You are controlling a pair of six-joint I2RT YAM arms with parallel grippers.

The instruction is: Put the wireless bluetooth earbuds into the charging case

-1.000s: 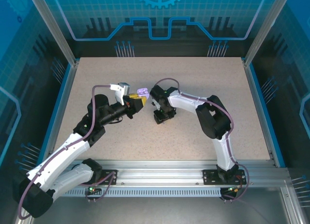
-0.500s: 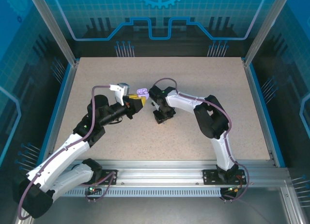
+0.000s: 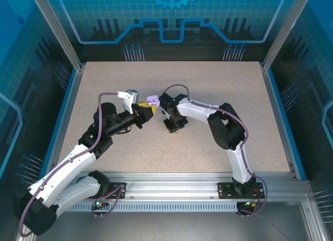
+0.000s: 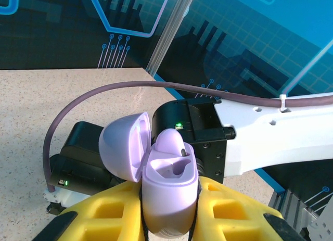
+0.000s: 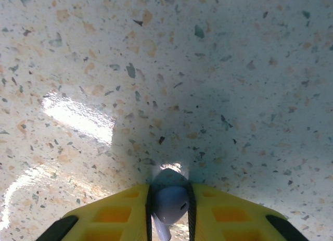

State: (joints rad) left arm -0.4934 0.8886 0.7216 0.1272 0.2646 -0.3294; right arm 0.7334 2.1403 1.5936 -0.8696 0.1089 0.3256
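My left gripper (image 4: 169, 212) is shut on a lavender charging case (image 4: 169, 191), held upright between its yellow fingers (image 4: 109, 215). The case's lid (image 4: 122, 150) is hinged open to the left. One lavender earbud (image 4: 171, 142) sits in the far slot and the near slot is empty. In the top view the case (image 3: 153, 100) sits at the left gripper's (image 3: 148, 110) tip, just left of the right arm's wrist. My right gripper (image 5: 169, 207) points down at the table, shut on a second lavender earbud (image 5: 169, 202) with its stem toward the camera. From above, the right gripper (image 3: 173, 127) is low over the tabletop.
The speckled beige table (image 3: 218, 85) is bordered by blue rails and aluminium posts. The right arm's black and white wrist (image 4: 208, 139) stands close behind the held case. A purple cable (image 4: 104, 90) arches over it.
The right arm's wrist and forearm have shifted slightly to the left, closer to the held case. The left arm and the case have not moved.
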